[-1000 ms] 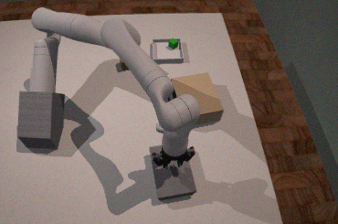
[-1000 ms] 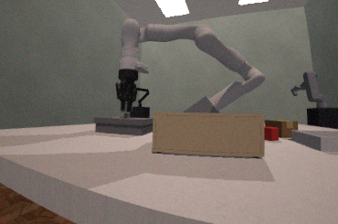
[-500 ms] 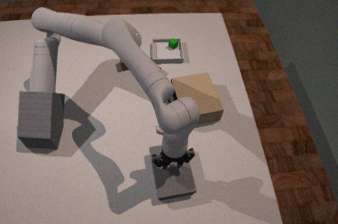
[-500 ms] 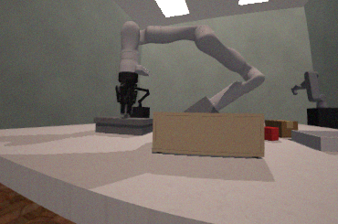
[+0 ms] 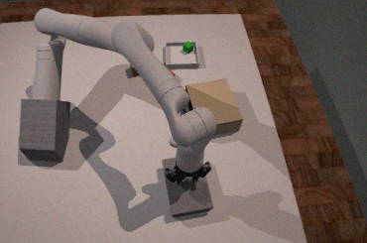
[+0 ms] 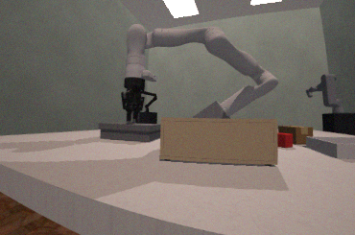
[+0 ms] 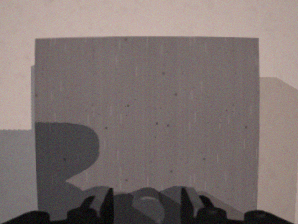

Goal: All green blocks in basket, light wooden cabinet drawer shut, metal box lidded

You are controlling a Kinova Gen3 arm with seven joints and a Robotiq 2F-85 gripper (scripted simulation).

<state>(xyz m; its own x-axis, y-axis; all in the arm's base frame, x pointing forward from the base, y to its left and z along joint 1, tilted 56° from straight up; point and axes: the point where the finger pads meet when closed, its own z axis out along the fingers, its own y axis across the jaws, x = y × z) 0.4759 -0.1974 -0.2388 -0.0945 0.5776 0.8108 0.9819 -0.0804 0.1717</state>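
The gripper [image 5: 189,182] [image 6: 132,120] [image 7: 147,206] points down, part open, low over the grey metal box's lid [image 5: 189,199] [image 6: 111,129] [image 7: 150,95]. A rounded grey shape, seemingly the lid's knob, shows between the fingertips in the wrist view with gaps on both sides. The lid lies on the metal box [image 6: 130,136], looking level. A green block [image 5: 187,47] is in the back right part of the basket [image 5: 182,65] [image 6: 345,149]. The light wooden cabinet [image 5: 213,97] [image 6: 218,141] stands between box and basket; its drawer side is hidden. The inside of the metal box is hidden.
A red block [image 5: 174,73] [image 6: 285,140] lies near the basket, mostly behind the arm in the top view. A brown wooden object [image 5: 134,70] [image 6: 303,134] stands beyond it. The arm passes over the cabinet's left side. The robot's grey pedestal [image 5: 44,126] is at the left.
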